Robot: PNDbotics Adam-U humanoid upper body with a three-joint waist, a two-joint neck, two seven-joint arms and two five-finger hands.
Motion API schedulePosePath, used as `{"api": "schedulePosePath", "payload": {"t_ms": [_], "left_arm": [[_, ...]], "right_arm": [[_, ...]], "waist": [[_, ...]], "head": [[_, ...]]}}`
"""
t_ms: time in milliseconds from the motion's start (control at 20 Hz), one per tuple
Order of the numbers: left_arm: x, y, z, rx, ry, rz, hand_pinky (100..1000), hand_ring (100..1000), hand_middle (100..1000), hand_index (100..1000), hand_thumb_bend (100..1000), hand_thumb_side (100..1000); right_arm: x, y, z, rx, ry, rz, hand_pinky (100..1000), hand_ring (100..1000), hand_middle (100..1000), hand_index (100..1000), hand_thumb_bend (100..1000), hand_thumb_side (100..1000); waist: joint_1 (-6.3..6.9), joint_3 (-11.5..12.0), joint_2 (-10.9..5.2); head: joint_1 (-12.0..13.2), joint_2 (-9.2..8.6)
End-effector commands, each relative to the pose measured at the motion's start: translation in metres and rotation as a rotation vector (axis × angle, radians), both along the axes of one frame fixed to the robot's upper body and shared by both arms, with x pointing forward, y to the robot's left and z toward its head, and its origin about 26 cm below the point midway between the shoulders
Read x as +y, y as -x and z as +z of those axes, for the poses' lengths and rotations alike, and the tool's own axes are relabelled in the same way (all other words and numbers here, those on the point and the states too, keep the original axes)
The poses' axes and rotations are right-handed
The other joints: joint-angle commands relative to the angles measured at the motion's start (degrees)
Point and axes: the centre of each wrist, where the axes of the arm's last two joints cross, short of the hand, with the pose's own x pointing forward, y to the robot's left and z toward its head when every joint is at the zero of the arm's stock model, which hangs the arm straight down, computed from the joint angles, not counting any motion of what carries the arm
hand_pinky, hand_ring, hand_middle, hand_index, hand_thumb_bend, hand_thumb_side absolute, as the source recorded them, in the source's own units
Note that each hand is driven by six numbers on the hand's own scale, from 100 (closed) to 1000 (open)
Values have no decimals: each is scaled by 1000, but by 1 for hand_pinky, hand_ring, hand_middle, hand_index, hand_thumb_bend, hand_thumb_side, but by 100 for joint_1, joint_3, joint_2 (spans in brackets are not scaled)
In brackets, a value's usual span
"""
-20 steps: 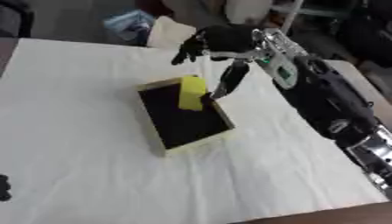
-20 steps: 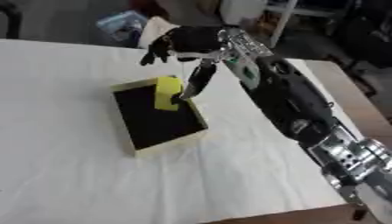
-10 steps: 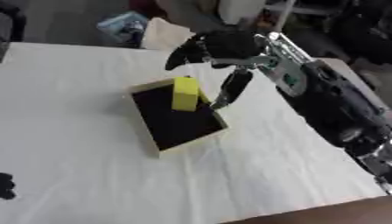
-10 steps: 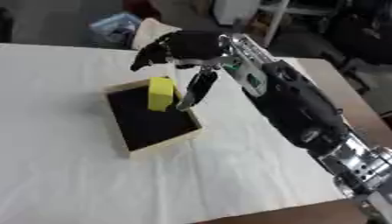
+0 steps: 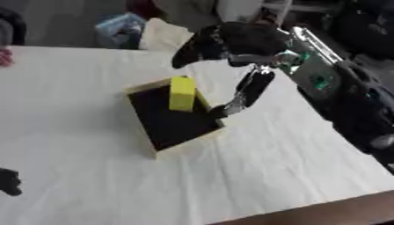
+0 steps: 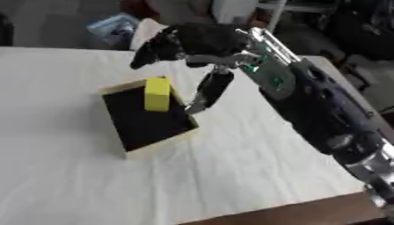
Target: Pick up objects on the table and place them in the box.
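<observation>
Up first, left eye view: shallow box (image 5: 159,149) with pale yellow walls and a black floor, set askew on the white-covered bench (image 5: 92,184). Yellow block (image 5: 182,93) upright at the box's far corner, leaning against the far wall, its lower end inside the box. Right hand (image 5: 231,41) above and just behind the box, reaching in from the upper right on a black and silver arm. Fingers spread and relaxed, pointing left past the block, closed on nothing. Thumb (image 5: 248,90) hanging straight down, tip at the box's right rim, just beside the block but apart from it. Left hand (image 5: 9,181) only a dark shape at the lower left edge, held above the bench; open or curled, cannot tell. Blue bag (image 5: 119,28) and a pale cloth (image 5: 163,33) beyond the bench's far edge.

Next, right eye view: same box (image 6: 154,147) seen a little further left, block (image 6: 157,93) again standing in the far corner. Right hand (image 6: 196,39) over the far rim, fingers splayed toward the left, thumb (image 6: 209,90) down along the right wall. Clear gap between block and hand. Forearm (image 6: 308,101) running off to the lower right. No sight of the left hand in this view.
</observation>
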Motion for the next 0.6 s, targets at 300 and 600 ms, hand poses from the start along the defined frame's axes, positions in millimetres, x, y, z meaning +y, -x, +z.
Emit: {"api": "schedulePosePath", "payload": {"t_ms": [300,600], "left_arm": [[7,1,3,-19,-3,44,798,563,567,717,209,911],[12,1,5,-29,10,85,798,567,572,718,209,912]], "right_arm": [[-11,44,22,-81,-20,134,760,689,796,935,481,418],[-14,70,10,-70,-147,146,755,657,776,935,403,393]], "waist": [[81,-270,-54],[118,-368,7]], "head": [[255,-9],[488,-13]]}}
